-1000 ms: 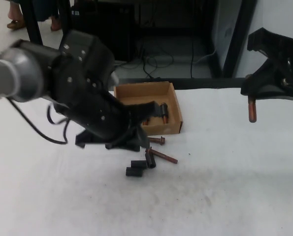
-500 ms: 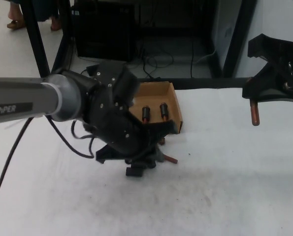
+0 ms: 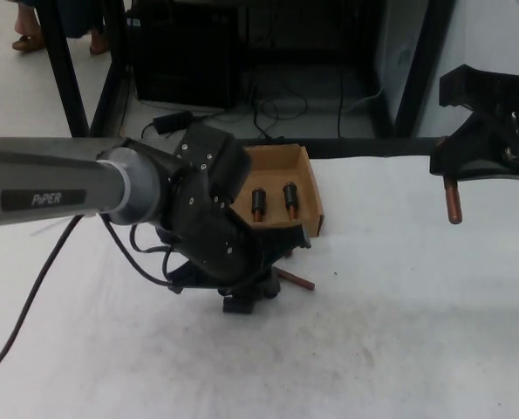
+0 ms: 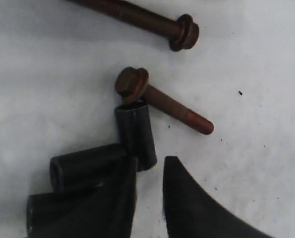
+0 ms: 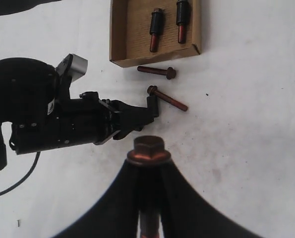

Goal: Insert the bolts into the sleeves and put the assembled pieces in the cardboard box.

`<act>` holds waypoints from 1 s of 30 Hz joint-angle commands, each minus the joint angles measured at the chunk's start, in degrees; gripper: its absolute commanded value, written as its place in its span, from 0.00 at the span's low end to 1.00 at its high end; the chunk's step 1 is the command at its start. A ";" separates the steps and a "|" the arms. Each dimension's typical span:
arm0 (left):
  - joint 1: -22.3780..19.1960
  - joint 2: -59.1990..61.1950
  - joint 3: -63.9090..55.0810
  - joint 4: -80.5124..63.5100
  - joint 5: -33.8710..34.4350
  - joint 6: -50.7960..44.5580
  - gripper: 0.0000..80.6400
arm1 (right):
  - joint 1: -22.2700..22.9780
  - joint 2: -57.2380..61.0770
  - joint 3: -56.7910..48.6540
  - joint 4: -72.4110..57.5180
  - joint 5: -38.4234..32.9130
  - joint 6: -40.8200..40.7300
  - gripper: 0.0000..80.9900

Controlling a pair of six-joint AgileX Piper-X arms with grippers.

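L. gripper (image 4: pixel 149 166) is held low over the white bench (image 4: pixel 256 74), jaws parted slightly, nothing gripped, tips beside smooth black tubular sleeves (image 4: pixel 136 133); two rusty hex-head bolts (image 4: pixel 162 101) lie alongside; R. gripper (image 5: pixel 148 168) is held aloft, jaws clamped on a coppery bolt (image 5: pixel 148 148); cardboard box (image 5: pixel 118 29) holds two assembled pieces (image 5: pixel 156 25).

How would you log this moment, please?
left fingers: open by sleeves | right fingers: shut on bolt | box: two assembled pieces
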 commanded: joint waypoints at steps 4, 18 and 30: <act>0.15 0.20 -1.15 -0.90 -4.02 1.80 0.25 | -0.21 -0.54 -0.16 0.21 -0.71 -0.46 0.00; 0.05 3.22 -1.16 -2.36 -4.33 4.17 0.28 | -0.21 -0.54 -0.16 0.21 -0.71 -0.46 0.00; 0.05 4.99 -1.16 -2.57 -4.42 5.15 0.29 | -0.21 -1.83 -0.16 0.21 -0.69 -0.46 0.00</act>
